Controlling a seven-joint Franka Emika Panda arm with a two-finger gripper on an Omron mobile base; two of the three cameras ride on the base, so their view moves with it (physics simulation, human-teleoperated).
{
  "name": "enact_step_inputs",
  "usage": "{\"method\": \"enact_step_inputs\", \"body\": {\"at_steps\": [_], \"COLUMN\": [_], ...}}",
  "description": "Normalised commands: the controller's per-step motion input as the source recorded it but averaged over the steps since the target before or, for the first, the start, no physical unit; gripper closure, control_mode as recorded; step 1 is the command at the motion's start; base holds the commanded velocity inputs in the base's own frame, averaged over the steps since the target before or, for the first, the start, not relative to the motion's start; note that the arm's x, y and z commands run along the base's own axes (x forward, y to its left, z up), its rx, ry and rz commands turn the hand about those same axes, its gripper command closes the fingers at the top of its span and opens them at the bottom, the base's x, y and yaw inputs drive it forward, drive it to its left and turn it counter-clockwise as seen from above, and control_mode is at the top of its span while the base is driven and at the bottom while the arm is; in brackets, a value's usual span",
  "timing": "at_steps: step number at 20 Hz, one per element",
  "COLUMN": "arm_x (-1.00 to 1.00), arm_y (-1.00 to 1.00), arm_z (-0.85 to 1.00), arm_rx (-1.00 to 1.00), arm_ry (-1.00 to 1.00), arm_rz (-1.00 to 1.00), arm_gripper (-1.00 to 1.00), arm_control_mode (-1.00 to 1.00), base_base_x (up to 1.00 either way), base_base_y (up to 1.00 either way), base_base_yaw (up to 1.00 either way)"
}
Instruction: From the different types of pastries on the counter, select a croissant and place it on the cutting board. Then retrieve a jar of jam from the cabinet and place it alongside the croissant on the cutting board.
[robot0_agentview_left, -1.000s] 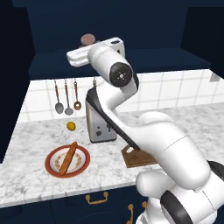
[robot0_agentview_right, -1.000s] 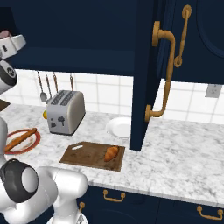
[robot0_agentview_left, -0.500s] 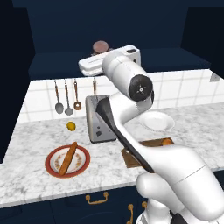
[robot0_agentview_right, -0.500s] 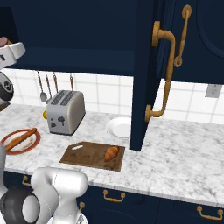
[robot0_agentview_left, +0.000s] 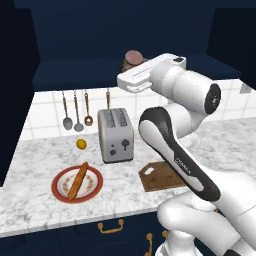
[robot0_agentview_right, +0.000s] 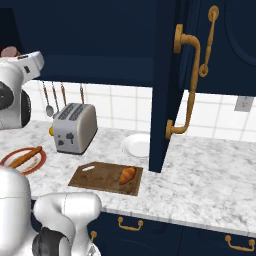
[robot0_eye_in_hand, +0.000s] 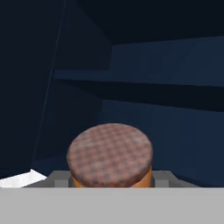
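Croissant (robot0_agentview_right: 127, 175) already lies flat on the cutting board (robot0_agentview_right: 90, 177), its long axis running diagonally toward the board's far right corner, so step one looks done. Beyond it stands the toaster (robot0_agentview_right: 74, 128) on the counter (robot0_agentview_right: 210, 175). Farther back, up by the cabinet (robot0_agentview_left: 75, 45) recess, the gripper (robot0_eye_in_hand: 111, 186) appears clamped round the jar of jam (robot0_eye_in_hand: 110, 155), upright, checked lid facing cam. Left to do: carry jar down, set it beside croissant.

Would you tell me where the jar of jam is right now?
The jar of jam sits low and centred in the hand view, between the gripper fingers; in the left base view it is up by the cabinet, above the toaster.
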Motion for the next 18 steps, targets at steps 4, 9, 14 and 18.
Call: {"method": "enact_step_inputs", "body": {"at_steps": [4, 9, 14, 18], "arm_x": [-1.0, -0.66, -0.18, -0.14], "arm_y": [-0.24, 0.0, -0.29, -0.47], "arm_z": [0.0, 0.0, 0.05, 0.0], "arm_rx": [0.0, -0.05, 0.0, 0.0], "arm_ry": [-0.13, -0.12, 0.09, 0.29], "arm_rz": [0.2, 0.09, -0.06, -0.15], "arm_gripper": [1.0, 1.0, 1.0, 1.0], "arm_control_mode": [-1.0, -1.0, -1.0, -1.0], "base_base_x": [0.0, 0.0, 0.0, 0.0], "base_base_y": [0.0, 0.0, 0.0, 0.0], "base_base_yaw": [0.0, 0.0, 0.0, 0.0]}}
